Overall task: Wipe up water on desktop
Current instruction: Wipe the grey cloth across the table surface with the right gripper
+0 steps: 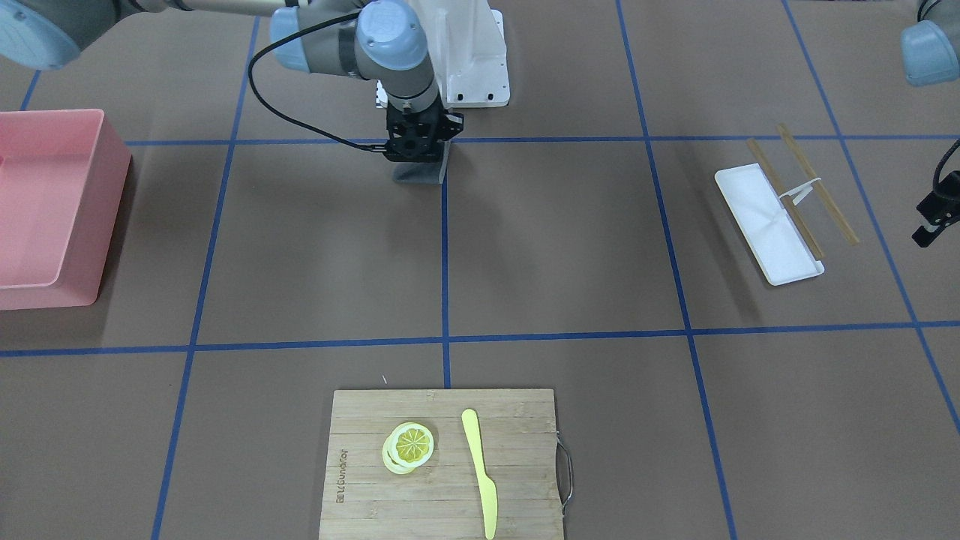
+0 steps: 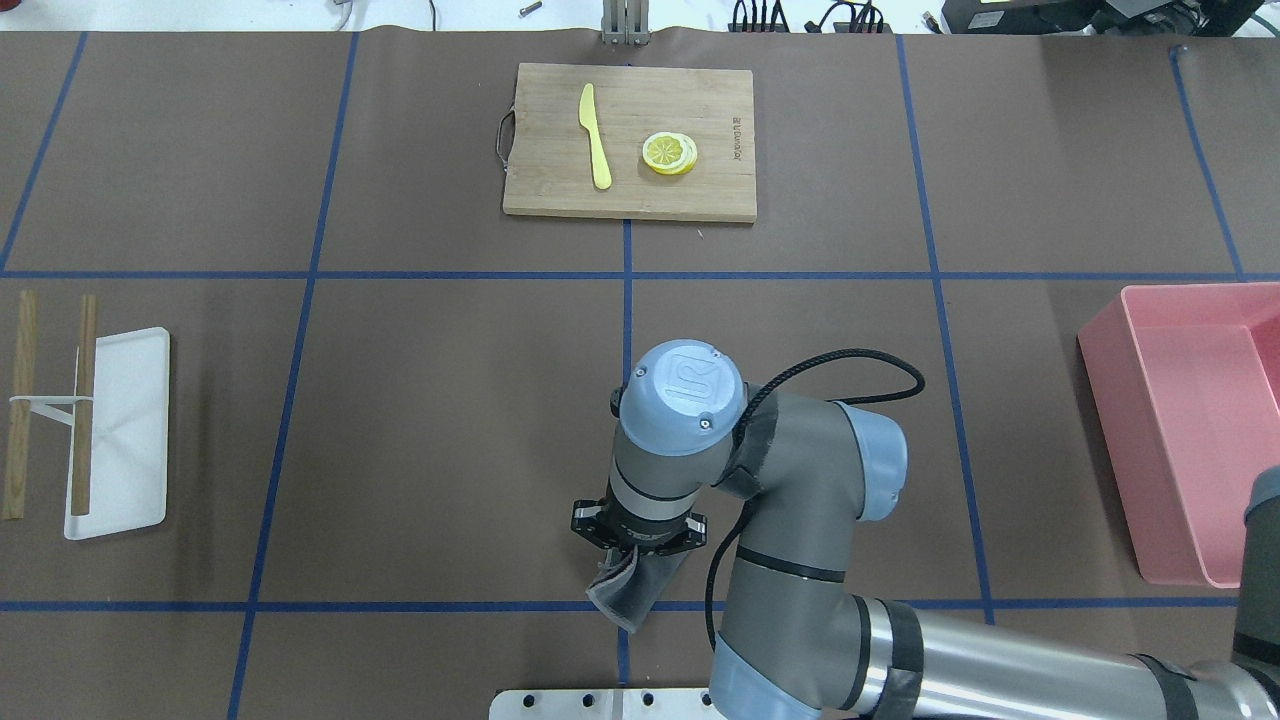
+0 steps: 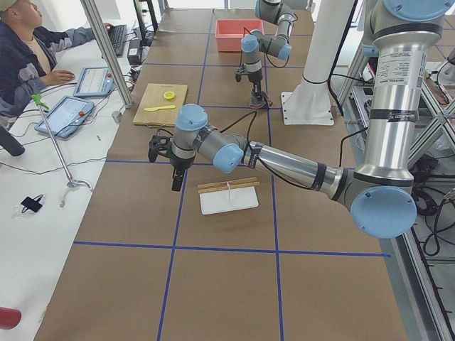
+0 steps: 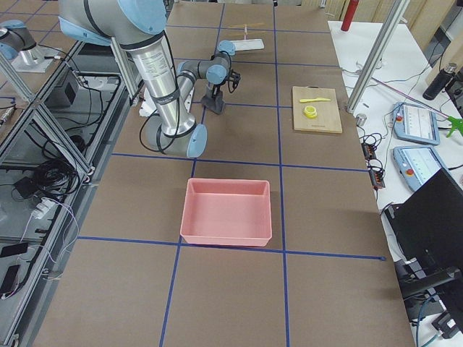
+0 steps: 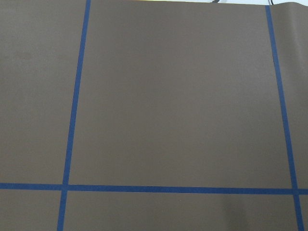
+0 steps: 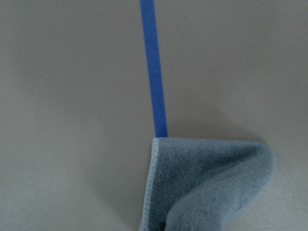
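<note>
The desktop [image 2: 450, 430] is a brown tabletop with blue tape lines; I see no water on it. My right gripper [image 2: 632, 562] points down near the robot's base, shut on a grey cloth [image 2: 640, 592]. The cloth hangs onto the table at a blue tape crossing; it also shows in the front-facing view [image 1: 421, 174] and in the right wrist view [image 6: 207, 187]. My left gripper [image 1: 932, 221] hovers at the table's left end beside a white tray [image 1: 772, 232]; I cannot tell whether it is open. The left wrist view shows only bare tabletop [image 5: 173, 106].
A pink bin [image 2: 1180, 440] stands at the right end. A bamboo cutting board [image 2: 545, 185] at the far middle carries a yellow knife [image 2: 595, 135] and lemon slices [image 2: 669, 153]. Wooden bars [image 2: 85, 400] lie along one long side of the white tray [image 2: 125, 460].
</note>
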Robot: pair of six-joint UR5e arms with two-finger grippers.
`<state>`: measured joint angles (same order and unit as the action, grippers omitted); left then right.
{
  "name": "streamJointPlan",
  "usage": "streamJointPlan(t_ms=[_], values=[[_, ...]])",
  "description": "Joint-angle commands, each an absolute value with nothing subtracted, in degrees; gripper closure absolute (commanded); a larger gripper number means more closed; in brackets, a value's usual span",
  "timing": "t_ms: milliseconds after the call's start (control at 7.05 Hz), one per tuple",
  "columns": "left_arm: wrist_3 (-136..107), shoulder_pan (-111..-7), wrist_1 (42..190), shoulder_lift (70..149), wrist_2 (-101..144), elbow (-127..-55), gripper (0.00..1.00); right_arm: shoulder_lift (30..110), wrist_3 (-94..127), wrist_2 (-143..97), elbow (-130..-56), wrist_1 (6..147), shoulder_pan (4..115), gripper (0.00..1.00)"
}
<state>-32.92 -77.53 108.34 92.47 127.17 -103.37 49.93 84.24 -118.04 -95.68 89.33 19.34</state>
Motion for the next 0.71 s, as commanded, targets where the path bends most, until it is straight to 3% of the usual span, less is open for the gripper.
streamJointPlan(t_ms=[0,142,426,568], values=[[-32.78,-77.96,108.37,91.58,127.18,-103.27,0.03,59.67,79.86,-119.17,-102.58,89.3,22.3,1.0],[-32.78,-78.05,108.37,91.58,127.18,-103.36,0.03,68.29,71.71,-122.92,-109.09,89.82,26.59,1.0],[-32.7,-78.31,108.28,91.58,127.18,-103.36,0.03,79.84,58.87,-127.35,-111.96,89.65,33.47,1.0],[-32.7,-78.57,108.28,91.58,127.18,-103.36,0.03,81.2,56.28,-127.27,-111.8,89.39,34.1,1.0]])
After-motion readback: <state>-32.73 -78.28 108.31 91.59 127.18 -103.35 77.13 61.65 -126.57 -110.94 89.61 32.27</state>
